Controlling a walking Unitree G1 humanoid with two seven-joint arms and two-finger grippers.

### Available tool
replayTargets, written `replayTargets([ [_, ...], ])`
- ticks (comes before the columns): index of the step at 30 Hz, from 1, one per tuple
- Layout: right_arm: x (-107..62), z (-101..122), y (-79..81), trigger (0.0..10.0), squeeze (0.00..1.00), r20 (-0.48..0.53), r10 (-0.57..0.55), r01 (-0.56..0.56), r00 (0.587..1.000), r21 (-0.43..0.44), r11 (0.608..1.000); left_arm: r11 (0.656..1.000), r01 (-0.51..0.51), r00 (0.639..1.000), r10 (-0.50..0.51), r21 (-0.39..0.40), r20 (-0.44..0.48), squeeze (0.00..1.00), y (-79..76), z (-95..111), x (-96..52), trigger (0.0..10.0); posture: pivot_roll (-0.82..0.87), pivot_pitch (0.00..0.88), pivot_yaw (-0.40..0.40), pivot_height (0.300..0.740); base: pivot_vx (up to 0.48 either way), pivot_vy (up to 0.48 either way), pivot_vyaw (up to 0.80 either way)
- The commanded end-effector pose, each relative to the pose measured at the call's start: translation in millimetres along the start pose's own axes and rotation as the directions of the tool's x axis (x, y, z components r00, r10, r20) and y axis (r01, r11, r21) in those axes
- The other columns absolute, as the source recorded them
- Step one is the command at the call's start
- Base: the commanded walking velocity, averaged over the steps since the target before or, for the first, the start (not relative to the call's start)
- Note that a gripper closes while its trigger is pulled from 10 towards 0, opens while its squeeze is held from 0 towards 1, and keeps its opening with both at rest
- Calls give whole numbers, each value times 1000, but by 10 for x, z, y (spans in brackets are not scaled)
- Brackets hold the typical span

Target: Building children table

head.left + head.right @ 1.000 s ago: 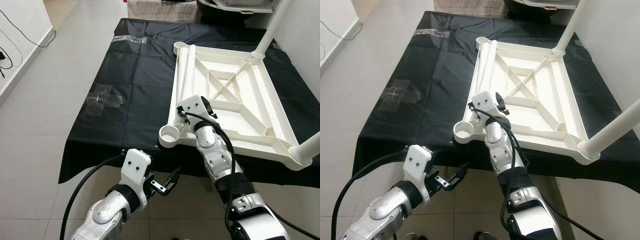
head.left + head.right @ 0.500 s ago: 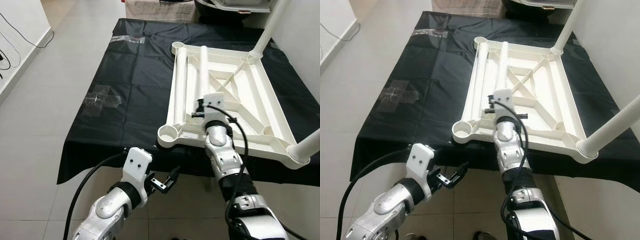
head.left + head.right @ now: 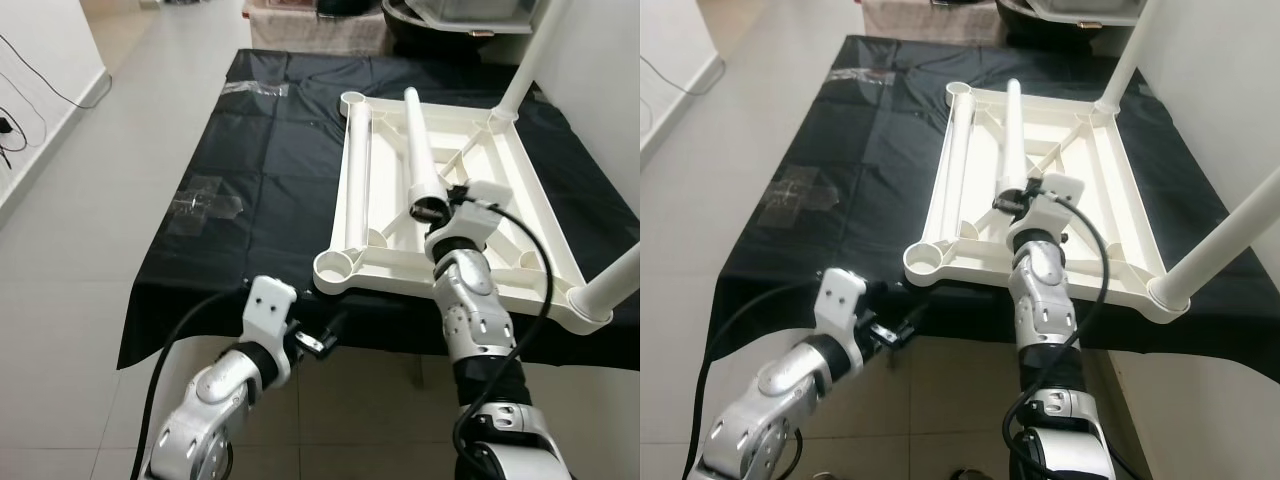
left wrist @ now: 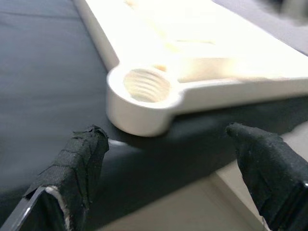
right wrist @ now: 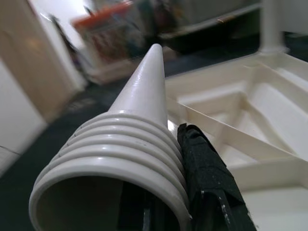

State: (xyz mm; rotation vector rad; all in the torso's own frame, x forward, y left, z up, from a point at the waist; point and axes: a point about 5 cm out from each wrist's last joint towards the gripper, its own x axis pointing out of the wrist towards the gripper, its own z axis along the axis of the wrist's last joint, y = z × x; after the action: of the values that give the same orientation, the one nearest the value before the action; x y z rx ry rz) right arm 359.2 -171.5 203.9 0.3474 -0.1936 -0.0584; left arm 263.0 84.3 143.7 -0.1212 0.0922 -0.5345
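Table top (image 3: 505,215) upside down on black cloth (image 3: 270,190), toward its right and near edges; loose leg (image 3: 418,152) clamped at its threaded end by right gripper (image 3: 447,203), raised over the frame.
Could slip or swing wide of empty near-left socket (image 3: 338,266) if held so close to the end; could cross-thread if set in tilted. Left gripper (image 3: 322,335) spread apart just before that socket, holding nothing. Two legs already upright in right-side corners; second loose leg (image 3: 361,170) lying inside the frame's left rim.
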Motion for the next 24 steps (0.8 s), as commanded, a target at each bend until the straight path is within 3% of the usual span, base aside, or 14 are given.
replayTargets([
  [1,-68,24,-13,0,0,-6,59,-57,998,135,989,997,-37,999,36,-65,-13,0,97,-39,31,10000,168,0,-62,740,0,0,0],
  [2,-68,24,-13,0,0,-6,59,-57,998,135,989,997,-37,999,36,-65,-13,0,97,-39,31,10000,168,0,-62,740,0,0,0],
  [3,-171,-27,6,0,0,-35,135,-122,990,256,959,989,-64,998,64,-132,0,922,182,-2,68,10000,168,0,-56,740,0,0,0],
  [6,-171,-27,6,0,0,-35,135,-122,990,256,959,989,-64,998,64,-132,0,922,182,-2,68,10000,168,0,-56,740,0,0,0],
  [7,-283,-82,38,0,0,-57,228,-193,972,365,911,975,-79,996,85,-208,17,1000,257,34,105,10000,167,0,-57,740,0,0,0],
  [9,-571,-174,122,0,0,-75,448,-345,891,530,775,902,-78,988,128,-425,91,1000,413,212,179,10000,167,0,-59,740,0,0,0],
  [11,-571,-174,122,0,0,-75,448,-345,891,530,775,902,-78,988,128,-425,91,1000,413,212,179,10000,167,0,-59,740,0,0,0],
  [12,-680,-184,151,0,0,-66,526,-397,848,578,713,859,-61,982,142,-509,122,1000,471,288,200,10000,171,0,-60,740,0,0,0],
  [13,-680,-184,151,0,0,-66,526,-397,848,578,713,859,-61,982,142,-509,122,1000,471,288,200,10000,171,0,-60,740,0,0,0],
  [14,-753,-184,165,0,0,-55,572,-424,818,613,666,822,-33,978,143,-569,150,1000,510,349,210,10000,170,0,-59,740,0,0,0],
  [15,-817,-174,160,0,0,-38,612,-452,790,639,623,785,-3,974,143,-620,177,0,550,402,207,10000,172,0,-61,740,0,0,0],
  [16,-817,-174,160,0,0,-38,612,-452,790,639,623,785,-3,974,143,-620,177,0,550,402,207,10000,172,0,-61,740,0,0,0],
  [19,-988,-132,133,0,0,2,712,-521,703,682,513,685,73,961,147,-725,236,0,664,480,162,10000,174,0,-61,740,0,0,0],
  [24,-1192,-120,62,0,0,8,796,-566,605,707,423,598,152,938,163,-787,305,0,830,506,23,10000,179,0,-69,740,0,0,0],
])
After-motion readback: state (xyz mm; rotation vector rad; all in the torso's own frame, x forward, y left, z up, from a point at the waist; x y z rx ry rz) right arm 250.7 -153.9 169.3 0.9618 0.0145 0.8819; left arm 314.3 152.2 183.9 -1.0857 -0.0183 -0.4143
